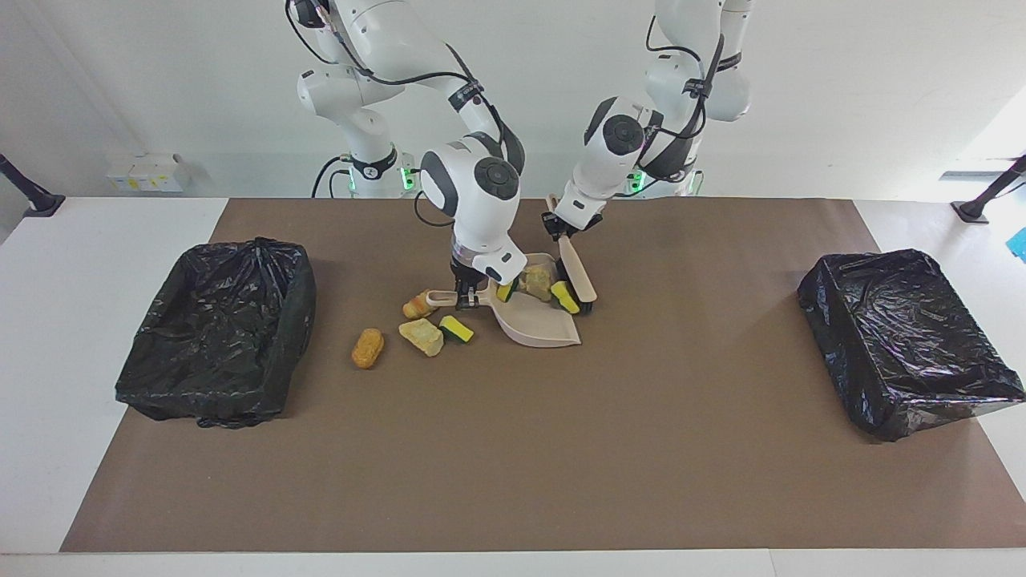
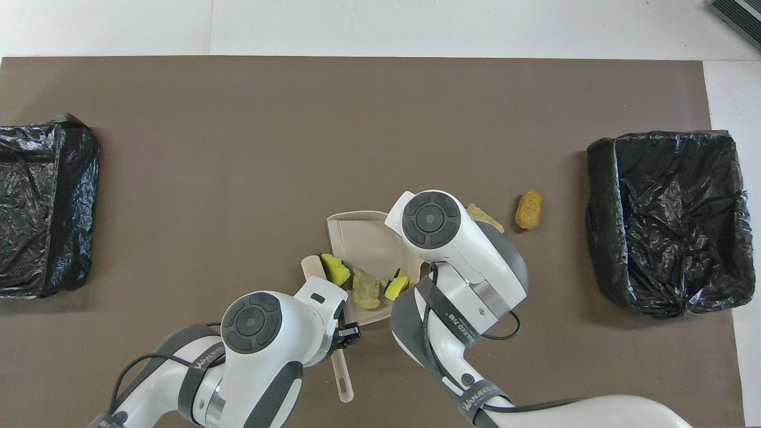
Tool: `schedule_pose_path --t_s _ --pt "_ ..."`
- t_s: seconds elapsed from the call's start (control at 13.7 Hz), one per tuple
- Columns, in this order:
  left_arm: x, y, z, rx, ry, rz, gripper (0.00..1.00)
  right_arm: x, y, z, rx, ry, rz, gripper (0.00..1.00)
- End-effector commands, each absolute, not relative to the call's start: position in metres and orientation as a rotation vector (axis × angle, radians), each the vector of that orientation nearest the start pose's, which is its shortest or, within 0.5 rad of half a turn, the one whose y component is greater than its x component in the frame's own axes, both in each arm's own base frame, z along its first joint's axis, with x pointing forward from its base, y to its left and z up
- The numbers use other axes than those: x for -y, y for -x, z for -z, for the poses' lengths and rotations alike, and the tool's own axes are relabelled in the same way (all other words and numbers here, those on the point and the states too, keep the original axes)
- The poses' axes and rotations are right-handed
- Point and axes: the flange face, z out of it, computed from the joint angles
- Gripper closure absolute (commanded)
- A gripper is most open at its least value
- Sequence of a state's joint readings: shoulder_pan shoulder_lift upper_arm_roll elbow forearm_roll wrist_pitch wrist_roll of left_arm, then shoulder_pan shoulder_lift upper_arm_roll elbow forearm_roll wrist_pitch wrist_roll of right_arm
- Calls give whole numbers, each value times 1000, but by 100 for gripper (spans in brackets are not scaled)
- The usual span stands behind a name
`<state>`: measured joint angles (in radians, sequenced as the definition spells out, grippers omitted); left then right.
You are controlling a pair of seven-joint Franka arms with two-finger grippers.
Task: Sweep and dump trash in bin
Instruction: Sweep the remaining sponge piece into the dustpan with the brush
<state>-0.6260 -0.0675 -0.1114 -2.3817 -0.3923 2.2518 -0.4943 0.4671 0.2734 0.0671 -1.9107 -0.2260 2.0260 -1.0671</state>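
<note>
My right gripper (image 1: pixel 467 298) is shut on the handle of the beige dustpan (image 1: pixel 537 327), which rests on the mat. In the pan lie a tan lump (image 1: pixel 539 280) and a green-backed yellow sponge (image 1: pixel 505 290). My left gripper (image 1: pixel 559 227) is shut on the brush (image 1: pixel 579 279), whose head presses a yellow sponge piece (image 1: pixel 565 296) onto the pan's open lip. On the mat by the handle lie more trash: a bread lump (image 1: pixel 420 304), a tan lump (image 1: pixel 422 336), a yellow-green sponge (image 1: pixel 455 328) and an orange lump (image 1: pixel 368 347). In the overhead view the right arm hides its gripper.
One bin lined with black plastic (image 1: pixel 216 328) stands at the right arm's end of the brown mat (image 1: pixel 513 449), another (image 1: pixel 906 336) at the left arm's end. The orange lump (image 2: pixel 528 209) lies closest to the first bin (image 2: pixel 666 220).
</note>
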Motion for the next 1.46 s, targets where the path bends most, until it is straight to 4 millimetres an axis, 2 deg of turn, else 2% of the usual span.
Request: schedule_pose_path --t_s 0.0,0.15,0.51,0.81,1.02,1.17,1.39 --pt "348 -360 -349 -318 3394 -336 100 -279 -522 -340 -2270 -1934 306 100" --pt "356 -367 -363 -274 3431 -338 100 -279 -522 -340 -2268 -1938 305 100" --pt "339 -387 -406 -172 3417 -453 100 -277 -524 -339 -2266 -1956 293 100" --pt "340 -389 -429 -66 3395 -399 100 -265 -531 -337 -2253 -1986 296 100" --pt "341 -396 -449 -121 3359 -360 100 -264 -533 -339 -2246 -2016 285 100" --pt "323 -411 -458 -124 3302 -317 100 -249 -542 -346 -2229 -2110 249 100" --pt "305 -411 -456 -171 3193 -280 100 -231 -552 -361 -2219 -2194 204 100"
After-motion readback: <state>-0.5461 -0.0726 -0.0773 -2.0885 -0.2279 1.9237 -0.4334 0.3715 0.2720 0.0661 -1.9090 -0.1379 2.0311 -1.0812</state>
